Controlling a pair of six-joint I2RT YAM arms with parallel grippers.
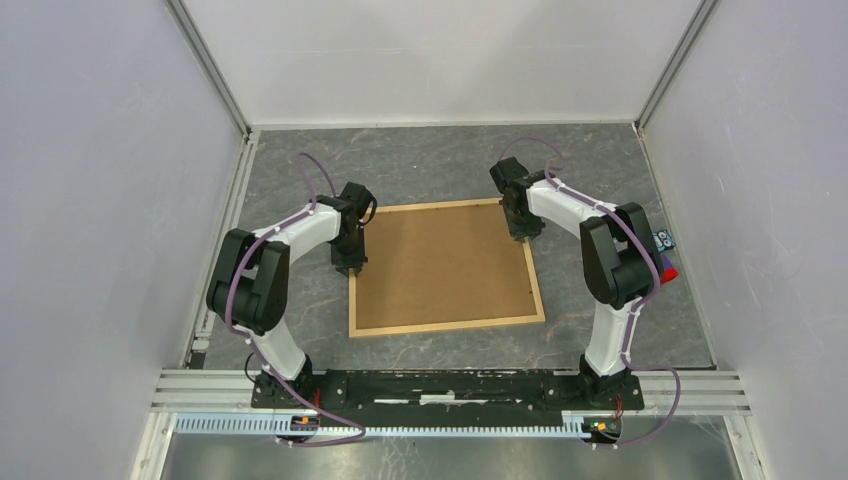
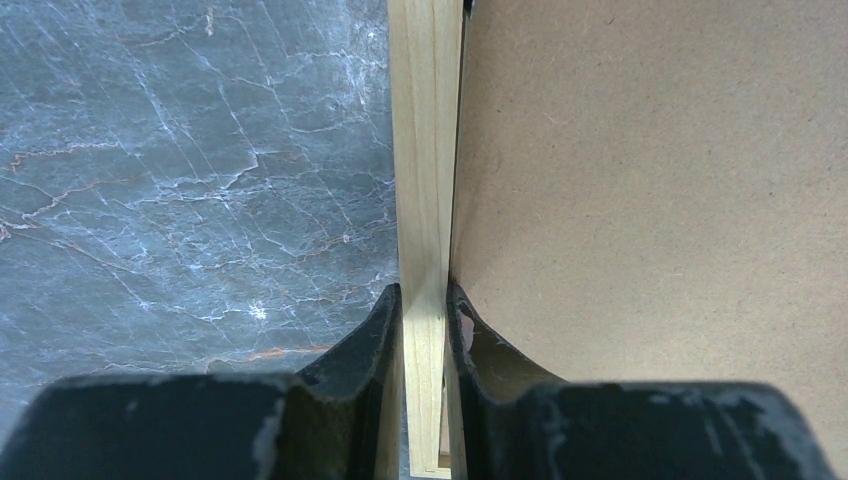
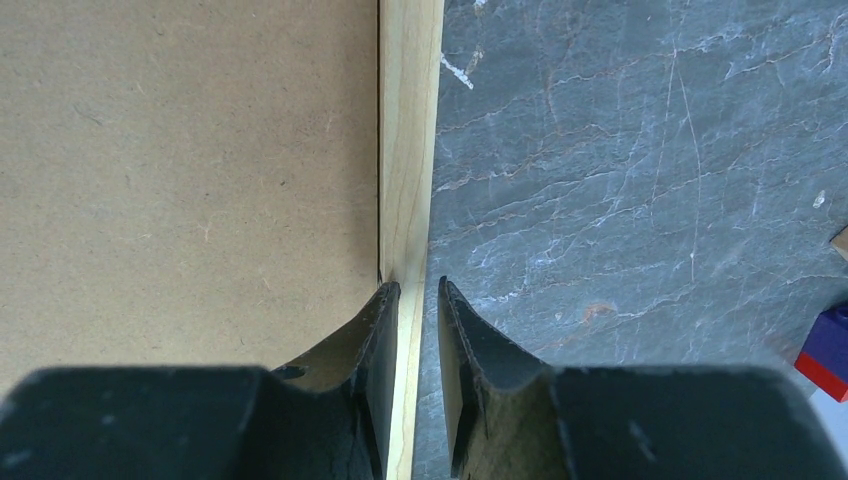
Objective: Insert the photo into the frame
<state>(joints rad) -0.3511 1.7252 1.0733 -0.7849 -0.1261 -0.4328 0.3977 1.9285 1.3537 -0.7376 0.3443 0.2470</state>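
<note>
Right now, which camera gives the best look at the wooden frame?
The top external view: nearly the whole frame shows, four strips around a brown board. The wrist views each show one strip only, close up, straddled by the left tool and the right tool.

Frame (image 1: 447,322) on table (image 1: 420,160), board (image 1: 440,265) inside; left gripper (image 2: 424,295) astride left rail, right gripper (image 3: 420,290) at right

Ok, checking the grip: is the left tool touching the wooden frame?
Touching. The left wrist view shows the left tool straddling a wood strip of the frame, both fingers pressed against its sides with no gap.
</note>
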